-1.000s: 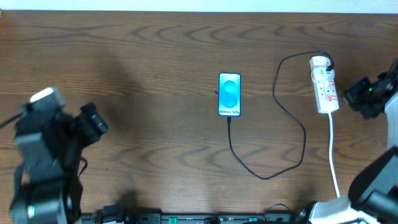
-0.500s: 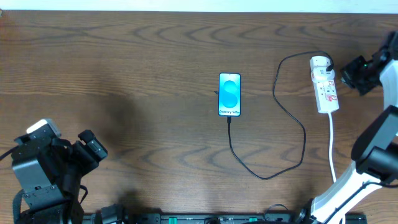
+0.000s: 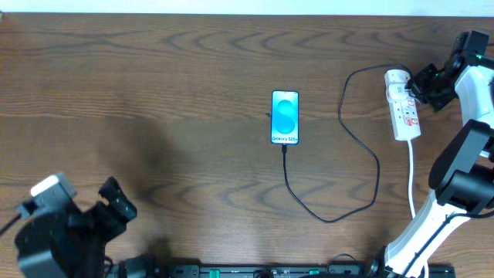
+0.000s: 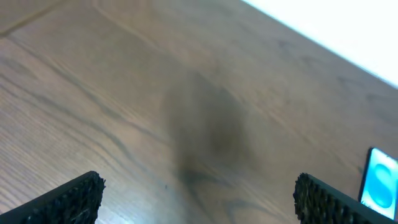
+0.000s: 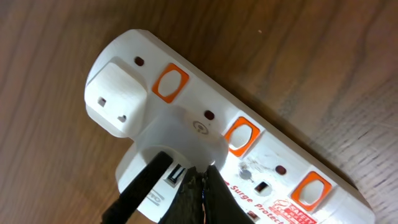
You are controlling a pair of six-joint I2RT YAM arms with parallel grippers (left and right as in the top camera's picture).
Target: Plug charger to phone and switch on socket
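The phone lies face up mid-table, screen lit blue; it also shows at the right edge of the left wrist view. The thin black charger cable runs from the phone's lower end, loops right and up to a white adapter in the far end of the white socket strip. In the right wrist view the cable enters the adapter's USB port. My right gripper is shut and empty, its tips at the adapter, near an orange switch. My left gripper is open and empty at the front left.
The socket's white cord runs toward the front edge by my right arm's base. Two more orange switches sit along the strip. Bare wood lies under the left gripper.
My right gripper has moved back and left, from beside the socket's middle to its far end by the adapter. My left arm has drawn back toward the front-left corner.
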